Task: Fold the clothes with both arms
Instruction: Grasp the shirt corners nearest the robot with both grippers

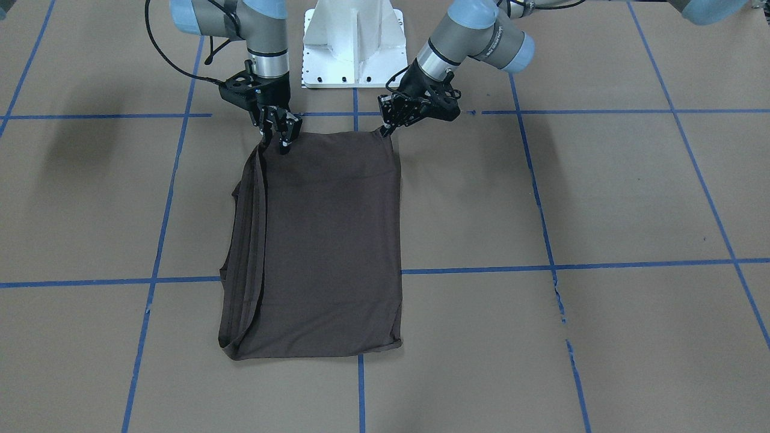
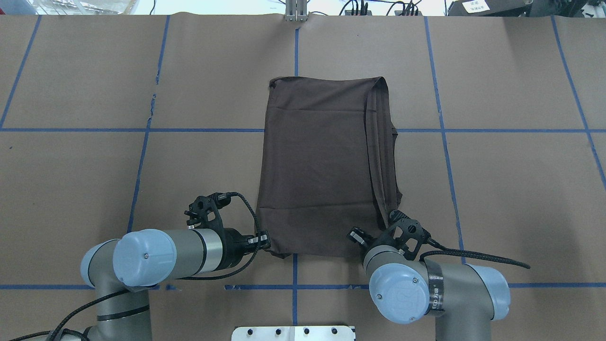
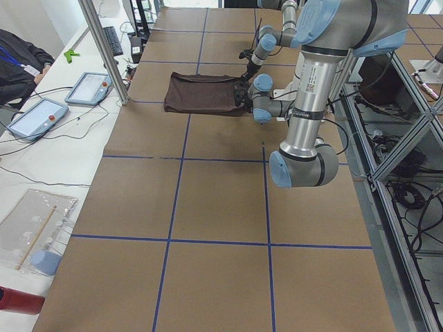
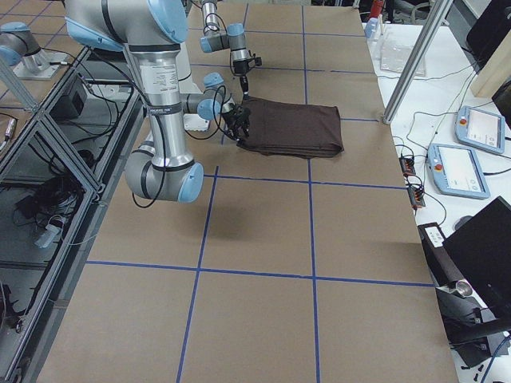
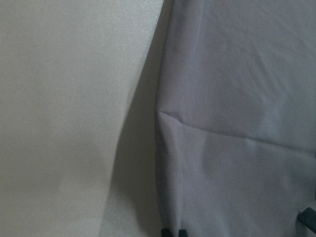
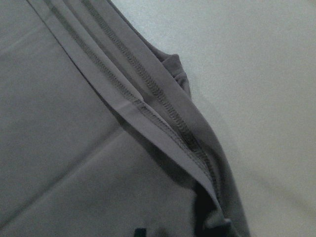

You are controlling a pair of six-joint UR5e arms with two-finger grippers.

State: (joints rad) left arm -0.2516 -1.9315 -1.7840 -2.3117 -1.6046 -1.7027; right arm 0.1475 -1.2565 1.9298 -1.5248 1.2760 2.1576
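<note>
The dark brown T-shirt lies flat on the brown table, folded into a tall rectangle, with layered hems along its right side in the overhead view. My left gripper is at the shirt's near left corner and looks shut on it, the corner peaked up slightly. My right gripper is at the near right corner by the stacked hems and is about half open, closing on the fabric. In the wrist views cloth and hems share the frame with bare table. Collar, logo and tags are hidden.
The white base pedestal stands just behind the shirt's near edge. Blue tape lines grid the table. Tablets and a metal post are at the far table edge.
</note>
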